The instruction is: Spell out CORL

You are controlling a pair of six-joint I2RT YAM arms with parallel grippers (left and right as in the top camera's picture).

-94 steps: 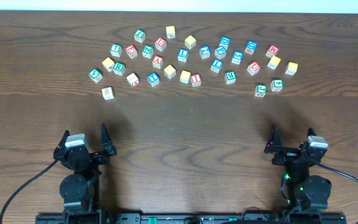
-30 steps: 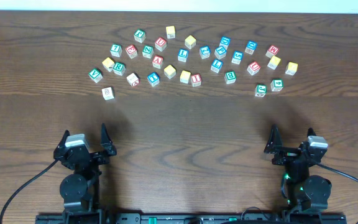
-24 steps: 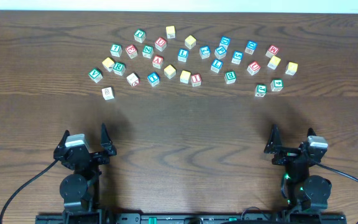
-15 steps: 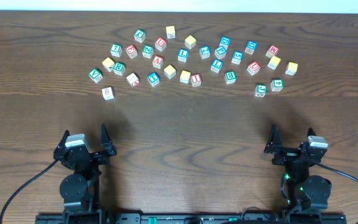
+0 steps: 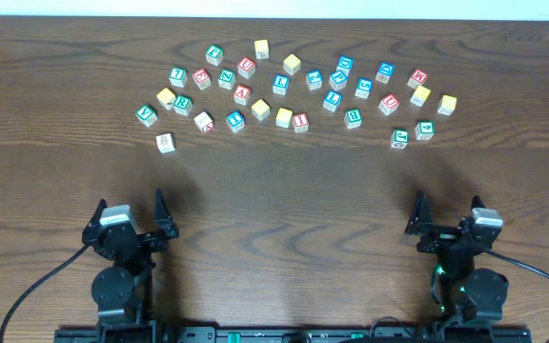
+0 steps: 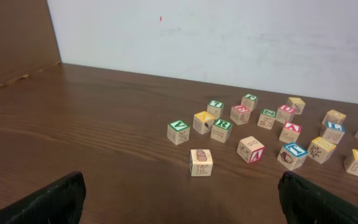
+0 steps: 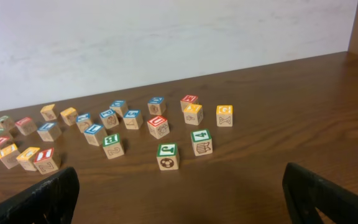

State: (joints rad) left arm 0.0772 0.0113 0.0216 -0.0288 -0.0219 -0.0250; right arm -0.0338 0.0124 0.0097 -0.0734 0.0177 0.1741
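Several small wooden alphabet cubes lie scattered across the far half of the table. A white cube with a green R [image 5: 182, 105] sits at the left of the scatter, and it also shows in the left wrist view [image 6: 221, 129]. Several cubes show yellow faces, such as one at far right [image 5: 447, 104] and one at the left [image 5: 166, 96]. Several cubes have blue letters, such as one in the middle [image 5: 331, 100]; I cannot read which is the L. My left gripper [image 5: 130, 205] and right gripper [image 5: 448, 205] are open and empty near the front edge, far from the cubes.
Red-lettered cubes lie mixed in, such as one [image 5: 242, 93]. A lone pale cube marked K [image 5: 166, 143] sits nearest the left gripper [image 6: 179, 200]. Green-topped cubes J [image 7: 168, 155] and 4 [image 7: 201, 142] sit nearest the right gripper [image 7: 179, 196]. A white wall stands behind the table.
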